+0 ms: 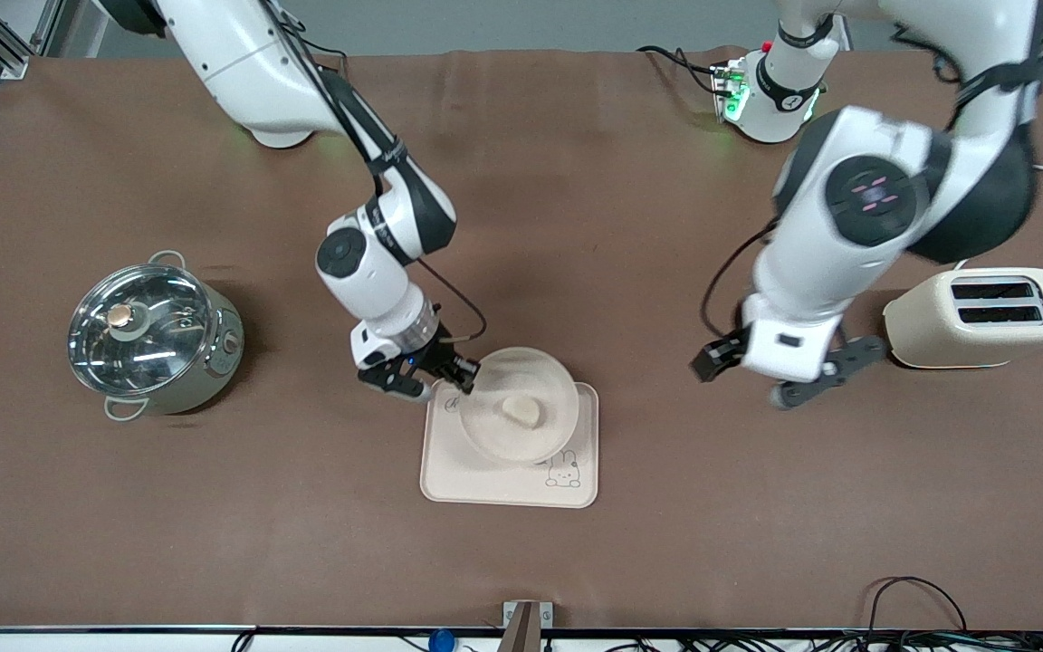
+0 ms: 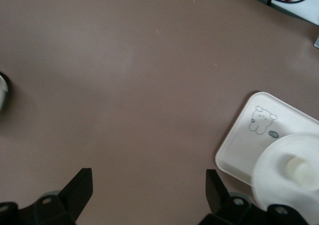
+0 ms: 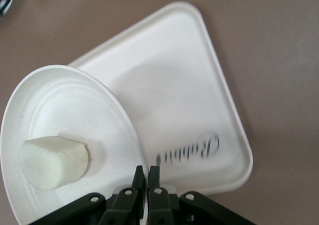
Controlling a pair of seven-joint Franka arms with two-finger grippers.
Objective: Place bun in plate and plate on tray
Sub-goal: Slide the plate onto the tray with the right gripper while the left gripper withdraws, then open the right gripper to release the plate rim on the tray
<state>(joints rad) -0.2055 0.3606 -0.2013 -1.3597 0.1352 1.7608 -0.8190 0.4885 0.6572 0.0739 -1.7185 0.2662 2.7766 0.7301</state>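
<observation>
The round cream plate has the small pale bun lying in it. My right gripper is shut on the plate's rim and holds the plate tilted over the cream rabbit tray. In the right wrist view the fingers pinch the rim of the plate, with the bun inside and the tray with its "Rabbit" script below. I cannot tell whether the plate's low edge touches the tray. My left gripper moves open and empty over bare table beside the toaster. The left wrist view shows that gripper, the tray, plate and bun.
A steel pot with a glass lid stands toward the right arm's end of the table. A cream toaster stands toward the left arm's end, close beside the left gripper. Brown table surface surrounds the tray.
</observation>
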